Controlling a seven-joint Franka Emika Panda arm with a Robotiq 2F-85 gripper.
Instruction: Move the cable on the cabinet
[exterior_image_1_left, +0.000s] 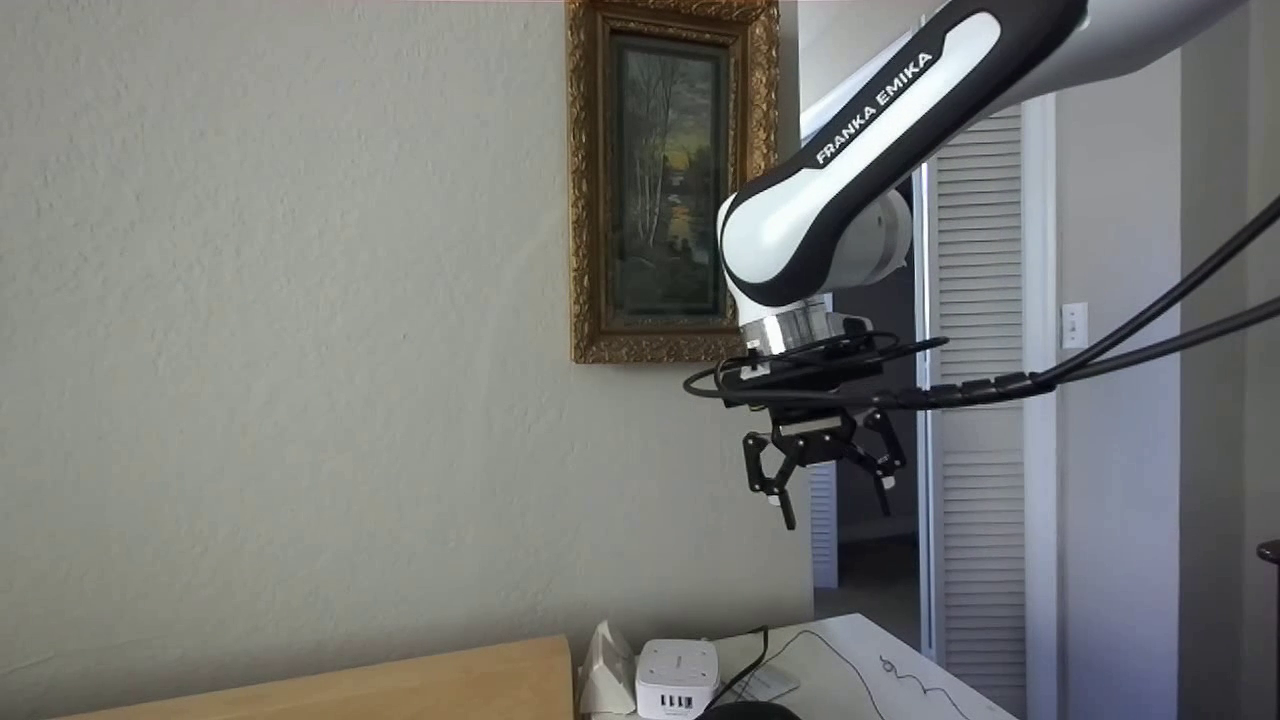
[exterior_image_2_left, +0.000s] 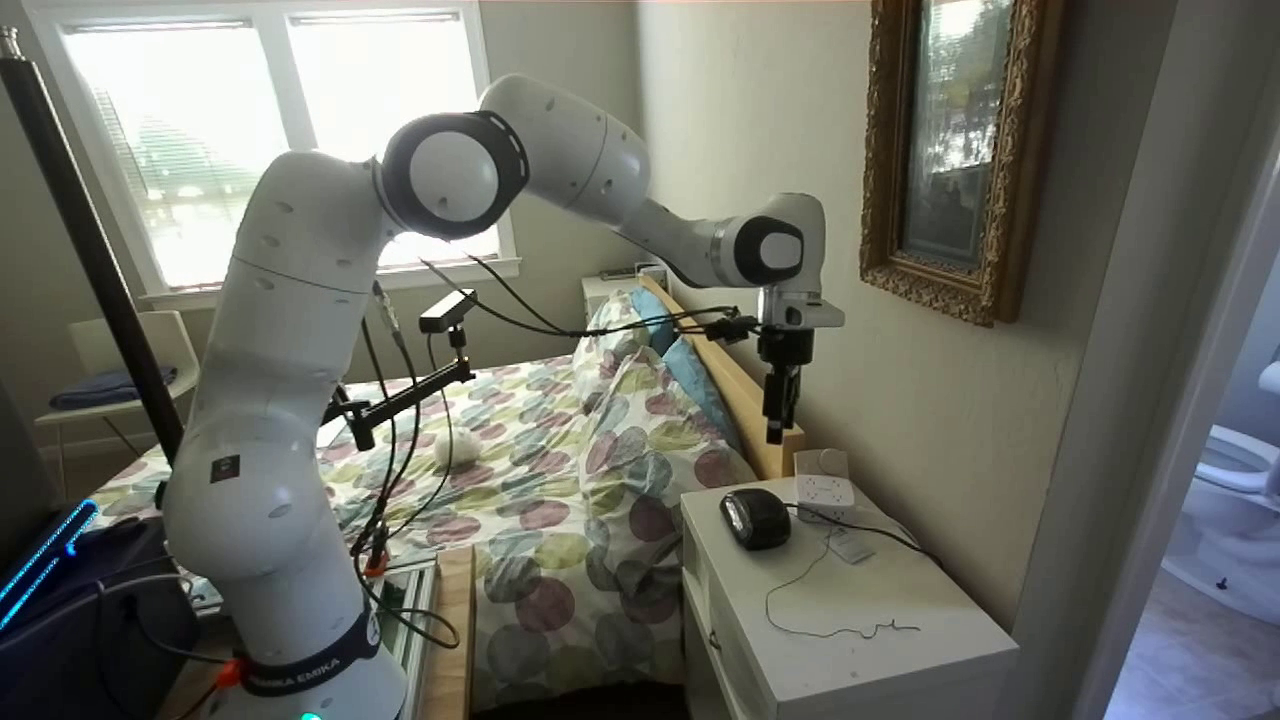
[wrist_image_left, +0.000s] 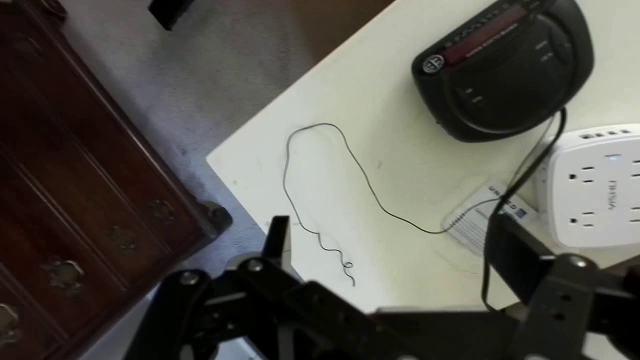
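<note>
At the far left of my wrist view, a dark wooden chest of drawers (wrist_image_left: 80, 185) stands beyond the tabletop (wrist_image_left: 250, 160), apart from its left corner. Inward of that corner lies the cable (wrist_image_left: 324, 124), thin and black: its bend nears the upper-left edge, one limb runs beside the lower-left edge to a curled free end, and the other crosses rightward. It is not yet taken up; I judge this an approach. So thin a cord, lying low, could slip under my fingers (wrist_image_left: 275, 237) if I close too high; descending too far would press them into the tabletop. A careless sweep could push the curled end over the lower-left edge.

At centre, my gripper (exterior_image_1_left: 838, 518) is released, its fingers wide apart with nothing held between; both exterior views show it above the tabletop, touching nothing. Right of centre, the cable passes over a labelled white piece (wrist_image_left: 467, 227) and meets a thicker black cord (wrist_image_left: 525, 175); which lies on top I cannot tell. Grasping here risks taking both cords together, or the wrong one. The thicker cord reaches the black clock radio (wrist_image_left: 505, 70), set in from the upper-left edge; the cable appears to lead there too, so a long pull might drag the radio. Rightmost, the white outlet block (wrist_image_left: 595, 190), near the lower-right edge, could block a spread finger on that side.
</note>
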